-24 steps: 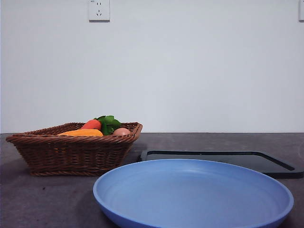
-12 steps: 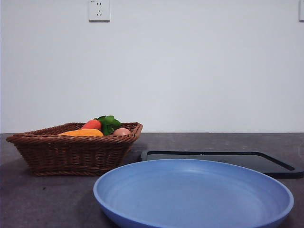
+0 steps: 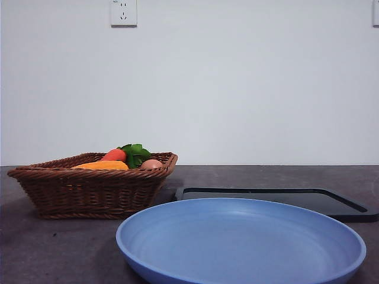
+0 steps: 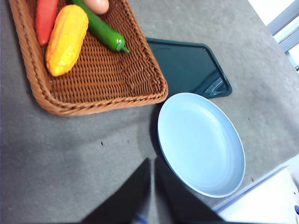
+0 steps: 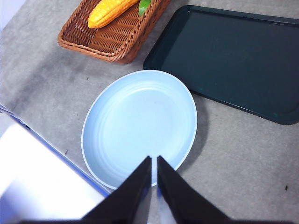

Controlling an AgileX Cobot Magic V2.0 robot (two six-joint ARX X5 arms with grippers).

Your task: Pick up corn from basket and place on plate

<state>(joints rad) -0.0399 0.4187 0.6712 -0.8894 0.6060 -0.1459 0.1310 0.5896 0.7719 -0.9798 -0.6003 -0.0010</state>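
Observation:
The corn point(image 4: 67, 39) lies in the brown wicker basket point(image 4: 105, 103), beside a red-orange carrot point(image 4: 46, 18). In the front view only the top of the corn point(image 3: 102, 165) shows above the rim of the basket point(image 3: 89, 192). The light-blue plate point(image 3: 240, 242) sits empty near the front of the table. High over the table beside the basket and the plate point(image 4: 201, 142), my left gripper point(image 4: 153, 162) is shut on nothing. My right gripper point(image 5: 153, 159) is shut too and hangs above the near rim of the plate point(image 5: 140, 123), well away from the corn point(image 5: 112, 10). Neither arm shows in the front view.
A green pepper point(image 4: 100, 30) and an egg point(image 4: 97, 4) share the basket. A flat black tray point(image 3: 272, 198) lies behind the plate, to the right of the basket. A white wall stands behind the table.

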